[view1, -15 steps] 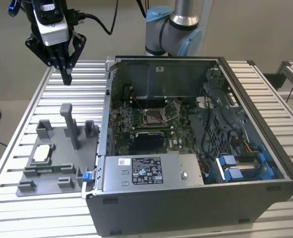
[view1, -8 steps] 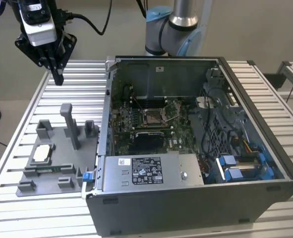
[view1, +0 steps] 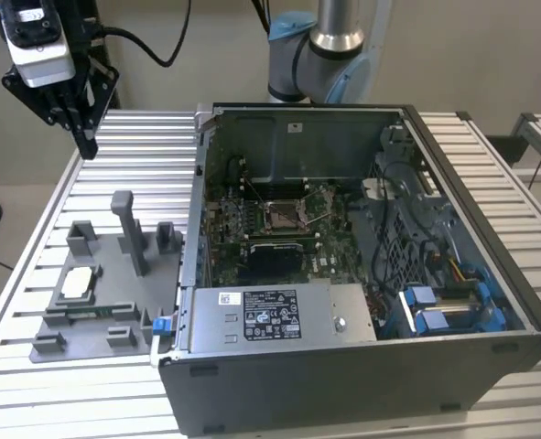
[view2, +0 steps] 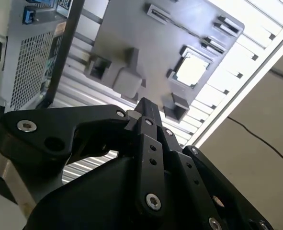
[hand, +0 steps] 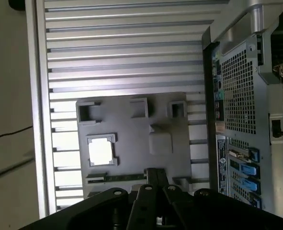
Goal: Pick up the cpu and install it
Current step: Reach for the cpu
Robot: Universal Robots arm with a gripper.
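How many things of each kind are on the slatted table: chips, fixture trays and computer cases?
cpu, lying in the tray: 1
grey fixture tray: 1
open computer case: 1
Total: 3

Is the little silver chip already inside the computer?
No, in the exterior view the cpu lies on the grey tray, outside the computer case.

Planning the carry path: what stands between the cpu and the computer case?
In the exterior view, a tall grey post of the fixture stands between the cpu and the computer case.
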